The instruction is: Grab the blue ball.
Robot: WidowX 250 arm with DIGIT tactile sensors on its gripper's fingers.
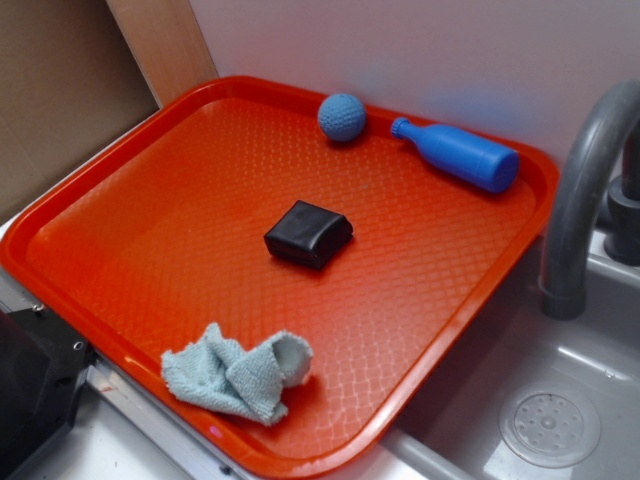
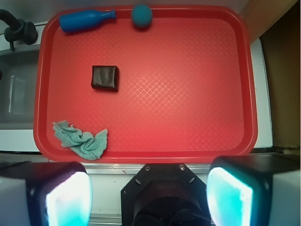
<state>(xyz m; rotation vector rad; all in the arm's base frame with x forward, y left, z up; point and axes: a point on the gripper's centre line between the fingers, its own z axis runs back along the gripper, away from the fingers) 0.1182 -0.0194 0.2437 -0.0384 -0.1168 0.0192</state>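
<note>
The blue ball [image 1: 342, 117], small and knitted, rests at the far edge of the orange-red tray [image 1: 150, 230], beside the neck of a glossy blue plastic pin [image 1: 458, 154]. In the wrist view the blue ball [image 2: 141, 15] sits at the top of the tray [image 2: 188, 94], right of the pin [image 2: 84, 20]. My gripper [image 2: 149, 195] is open and empty, its two pads wide apart, high above the tray's near edge and far from the ball. The gripper does not show in the exterior view.
A black block [image 1: 308, 234] lies mid-tray, also in the wrist view [image 2: 105, 77]. A crumpled pale blue-grey cloth [image 1: 238, 373] lies at the tray's near corner. A grey faucet [image 1: 580, 190] and sink drain [image 1: 549, 427] stand right of the tray. A wooden board [image 1: 165, 45] leans at the back left.
</note>
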